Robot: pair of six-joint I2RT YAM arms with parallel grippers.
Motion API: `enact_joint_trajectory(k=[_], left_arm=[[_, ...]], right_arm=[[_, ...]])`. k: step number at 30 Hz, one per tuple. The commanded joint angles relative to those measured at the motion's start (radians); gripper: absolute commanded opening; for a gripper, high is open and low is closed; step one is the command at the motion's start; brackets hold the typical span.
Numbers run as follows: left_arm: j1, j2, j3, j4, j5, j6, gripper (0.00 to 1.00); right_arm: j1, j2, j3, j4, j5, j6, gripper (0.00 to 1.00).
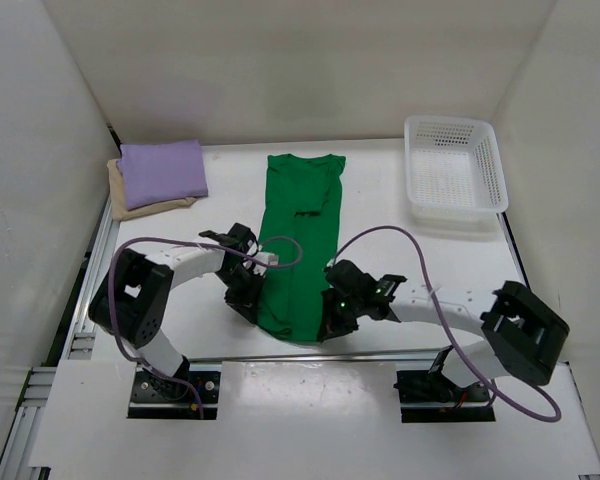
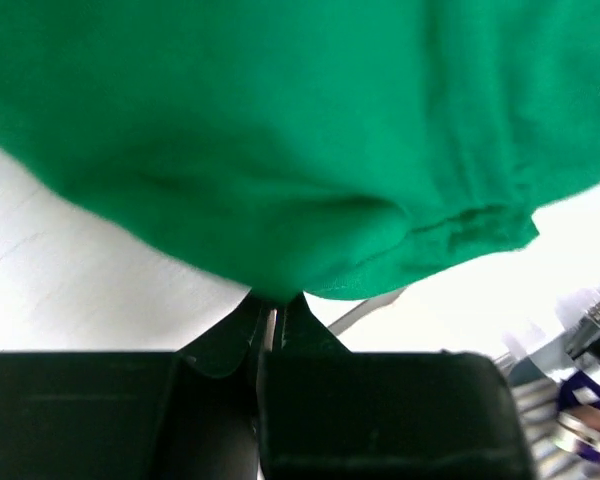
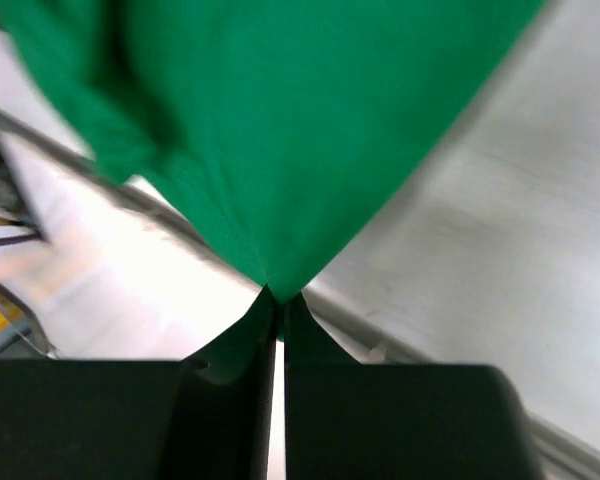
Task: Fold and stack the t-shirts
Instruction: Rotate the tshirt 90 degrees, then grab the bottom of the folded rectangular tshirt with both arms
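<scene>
The green t-shirt (image 1: 298,240) is laid on the white table (image 1: 380,200) as a long narrow strip, folded lengthwise, about midway between the two arms. Its collar end is turned to the far side and its bottom edge is at the near side, close to the table's front edge.

The left gripper (image 2: 275,310) is placed at the near left corner of this strip. In the left wrist view its jaws are pressed together, and a small pinch of green cloth is held between the tips. The right gripper (image 3: 278,300) is placed at the near right corner. Its jaws are also closed, and the cloth is drawn to a point where it is caught. Around both tips the fabric seems to be raised slightly from the table, though this is hard to confirm from above.

At the far left corner the light purple t-shirt (image 1: 162,168) is seen folded and laid on top of the tan t-shirt (image 1: 150,208), which is also folded. A white mesh basket (image 1: 450,121) is set at the far right, well apart from the shirts.
</scene>
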Motion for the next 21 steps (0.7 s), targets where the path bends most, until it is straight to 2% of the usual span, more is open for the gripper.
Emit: enact_joint_trajectory(k=[1, 4, 8, 14, 21], left_arm=[[-0.004, -0.111, 0.053, 0.019, 0.01, 0.022, 0.1], [-0.004, -0.122, 0.14, -0.022, 0.019, 0.022, 0.1], [0.06, -0.071, 0.313, -0.053, -0.009, 0.022, 0.1], [0.16, 0.136, 0.651, -0.085, -0.07, 0.022, 0.1], [0.18, 0.348, 0.889, -0.085, -0.1, 0.022, 0.1]], right_arm=[[-0.048, -0.091, 0.088, -0.094, 0.063, -0.047, 0.0], [-0.152, -0.102, 0.172, -0.175, 0.074, -0.102, 0.0], [-0.296, 0.007, 0.338, -0.244, 0.074, -0.244, 0.0], [-0.454, 0.255, 0.657, -0.292, 0.047, -0.331, 0.0], [-0.559, 0.495, 0.913, -0.312, 0.013, -0.371, 0.0]])
